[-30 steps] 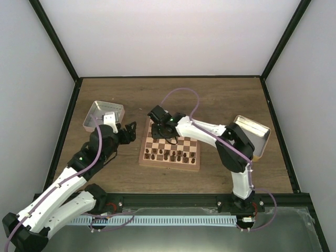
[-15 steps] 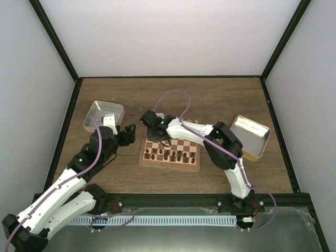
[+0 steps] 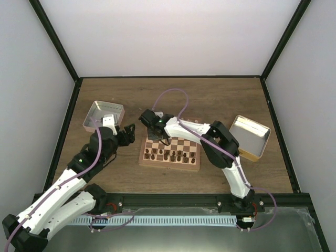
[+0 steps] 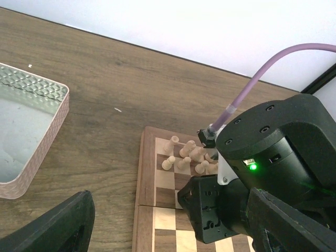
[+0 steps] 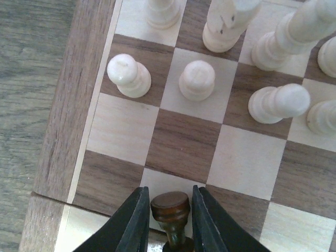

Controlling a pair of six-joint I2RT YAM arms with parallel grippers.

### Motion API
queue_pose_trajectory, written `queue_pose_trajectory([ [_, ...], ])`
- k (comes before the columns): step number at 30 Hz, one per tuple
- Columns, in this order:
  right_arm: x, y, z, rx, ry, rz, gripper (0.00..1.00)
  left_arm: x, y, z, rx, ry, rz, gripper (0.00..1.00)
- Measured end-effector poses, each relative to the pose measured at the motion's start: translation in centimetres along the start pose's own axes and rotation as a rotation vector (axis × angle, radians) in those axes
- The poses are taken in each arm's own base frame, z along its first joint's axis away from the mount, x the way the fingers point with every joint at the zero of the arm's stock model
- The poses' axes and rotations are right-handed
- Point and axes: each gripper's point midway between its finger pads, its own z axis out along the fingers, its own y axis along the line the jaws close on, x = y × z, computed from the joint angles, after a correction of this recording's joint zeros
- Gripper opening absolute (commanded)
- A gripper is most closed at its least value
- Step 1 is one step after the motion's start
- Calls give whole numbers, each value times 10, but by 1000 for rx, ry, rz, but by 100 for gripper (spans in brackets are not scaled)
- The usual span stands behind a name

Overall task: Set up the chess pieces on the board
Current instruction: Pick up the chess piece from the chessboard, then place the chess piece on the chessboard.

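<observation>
The board (image 3: 169, 166) lies mid-table with dark chess pieces (image 3: 168, 155) along its near rows. Cream chess pieces (image 5: 197, 80) crowd the far-left squares, all standing; they also appear in the left wrist view (image 4: 184, 157). My right gripper (image 5: 169, 193) hangs over the board's far-left corner (image 3: 148, 118), its fingers closed round one dark chess piece (image 5: 169, 206) with only hairline gaps beside its flat end. My left gripper (image 3: 128, 134) stands open just left of the board, nothing between its fingers (image 4: 52, 226).
A shallow metal tray (image 3: 103, 113) sits at the left, close behind my left gripper, and shows in the left wrist view (image 4: 31, 131). A second tray (image 3: 253, 135) lies at the right. My right arm's wrist (image 4: 273, 147) fills the space beside my left gripper.
My right gripper has shifted a little left at the board's far-left corner. The left arm has stayed put.
</observation>
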Motion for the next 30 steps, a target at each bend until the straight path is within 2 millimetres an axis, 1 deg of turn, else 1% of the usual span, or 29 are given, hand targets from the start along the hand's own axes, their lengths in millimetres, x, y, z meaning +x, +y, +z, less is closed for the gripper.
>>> queue_pose_trajectory([
  [3, -1, -1, 1, 8, -6, -6, 14, 0, 2, -1, -8, -8, -5, 81],
  [5, -1, -1, 1, 11, -7, -9, 10, -1, 3, -3, -8, -15, -8, 81],
  [10, -3, -1, 0, 2, -22, -6, 10, 1, 4, -2, -6, -12, -13, 81],
  [12, 1, -4, -3, -10, -29, 1, 11, 4, 3, -1, 2, -6, -17, 81],
  [14, 4, -8, -9, -31, -39, 15, 12, 10, 2, 0, 15, 6, -21, 81],
  [15, 6, -9, -16, -55, -48, 28, 13, 13, 2, 1, 24, 14, -23, 81],
  [17, 1, -7, -38, -126, -85, 74, 13, 20, -1, 4, 55, 31, -27, 81],
  [20, -21, 4, -87, -300, -170, 181, 13, 28, -11, 5, 131, 38, -34, 81],
  [23, -45, 15, -143, -509, -263, 308, 14, 33, -24, 4, 231, 27, -38, 81],
  [25, -54, 20, -172, -626, -295, 381, 14, 34, -33, 2, 291, 15, -36, 81],
  [26, -57, 21, -184, -680, -303, 416, 14, 32, -39, 1, 327, 1, -35, 81],
  [28, -59, 26, -199, -773, -297, 482, 13, 27, -48, -2, 386, -25, -33, 80],
  [30, -58, 31, -205, -844, -270, 538, 13, 19, -58, -6, 435, -54, -37, 78],
])
